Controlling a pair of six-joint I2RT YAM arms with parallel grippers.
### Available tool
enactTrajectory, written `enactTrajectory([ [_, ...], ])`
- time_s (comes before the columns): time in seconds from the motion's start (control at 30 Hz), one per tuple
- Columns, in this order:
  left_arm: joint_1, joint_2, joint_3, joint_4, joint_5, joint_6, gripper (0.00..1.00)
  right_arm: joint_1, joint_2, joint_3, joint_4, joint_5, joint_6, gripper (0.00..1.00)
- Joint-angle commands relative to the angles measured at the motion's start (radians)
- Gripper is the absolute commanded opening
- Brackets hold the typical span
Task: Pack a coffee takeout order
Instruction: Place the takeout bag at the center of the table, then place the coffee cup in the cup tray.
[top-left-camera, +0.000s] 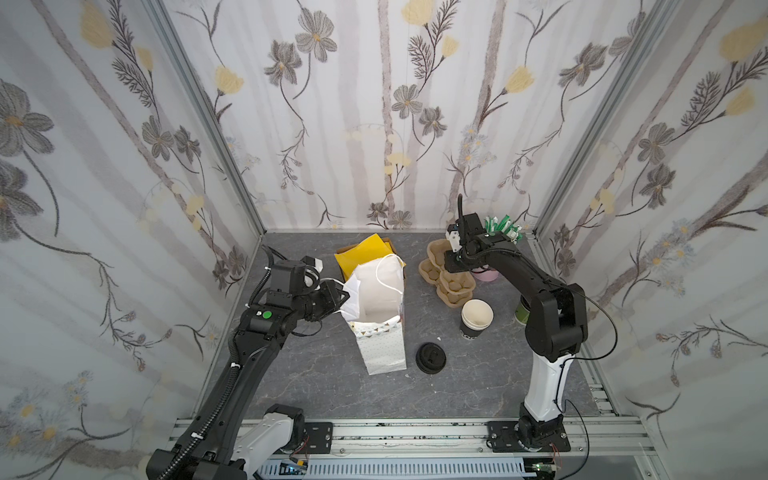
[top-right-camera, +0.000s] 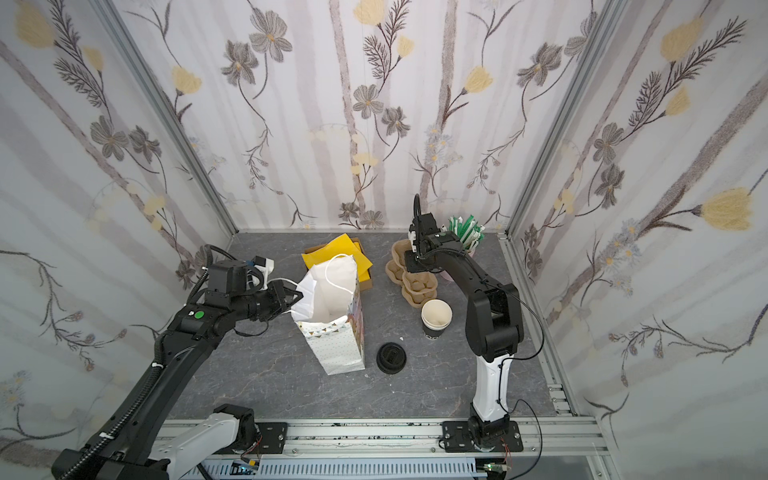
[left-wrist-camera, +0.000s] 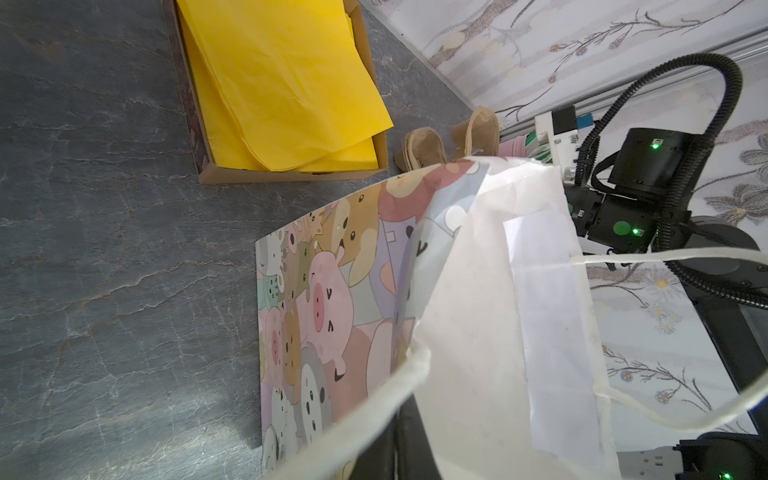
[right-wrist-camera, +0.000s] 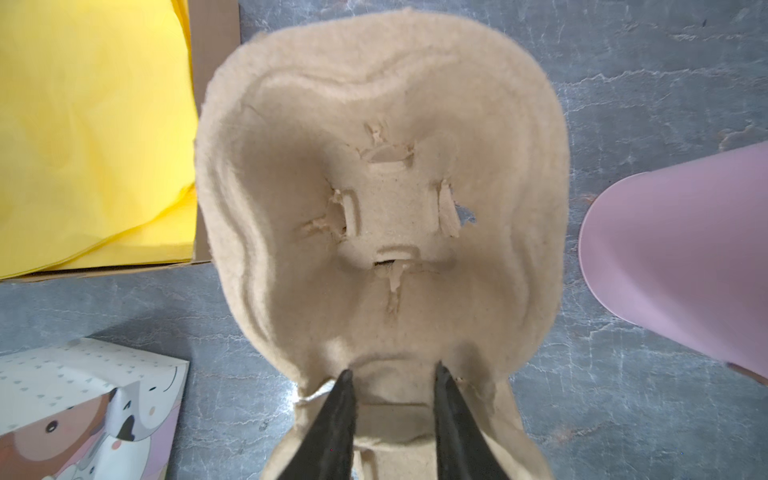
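Note:
A white paper bag (top-left-camera: 382, 291) with cartoon animals (left-wrist-camera: 324, 299) stands open mid-table. My left gripper (top-left-camera: 338, 296) (left-wrist-camera: 401, 440) is shut on the bag's left rim. Yellow napkins (top-left-camera: 365, 253) (left-wrist-camera: 282, 83) (right-wrist-camera: 83, 124) lie in a shallow cardboard box behind the bag. The green cup (top-left-camera: 521, 312) shows only as a sliver behind my right arm; its lid is hidden. My right gripper (right-wrist-camera: 392, 374) is at the back right, its two fingers closed on the middle ridge of a brown pulp cup carrier (right-wrist-camera: 386, 199) (top-left-camera: 436, 249), which tilts up off the others.
More pulp carriers (top-left-camera: 453, 286) lie stacked under the right gripper. Stacked black cups with cream insides (top-left-camera: 476, 320) stand in front of them. A loose black lid (top-left-camera: 431, 357) lies right of the bag. A pink cup (right-wrist-camera: 685, 257) holds green-and-white sticks (top-left-camera: 505, 226) in the back right corner.

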Motion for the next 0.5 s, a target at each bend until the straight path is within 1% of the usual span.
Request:
enactTrajectory([
  [0.0,-0.002,-0.006,0.014,0.020,-0.053,-0.016,0.00,0.005,-0.046,0.021,-0.027,-0.018,0.028,0.31],
  [0.17,-0.019,-0.030,0.026,0.020,-0.126,-0.066,0.00,0.036,-0.120,0.062,-0.102,-0.049,0.086,0.31],
  [0.27,-0.046,-0.043,0.020,0.024,-0.164,-0.092,0.00,0.065,-0.164,0.083,-0.147,-0.068,0.127,0.31],
  [0.4,-0.097,-0.024,0.022,0.028,-0.171,-0.108,0.00,0.119,-0.222,0.123,-0.207,-0.071,0.188,0.31],
  [0.47,-0.117,-0.021,0.017,0.032,-0.186,-0.137,0.00,0.144,-0.250,0.141,-0.227,-0.077,0.228,0.31],
])
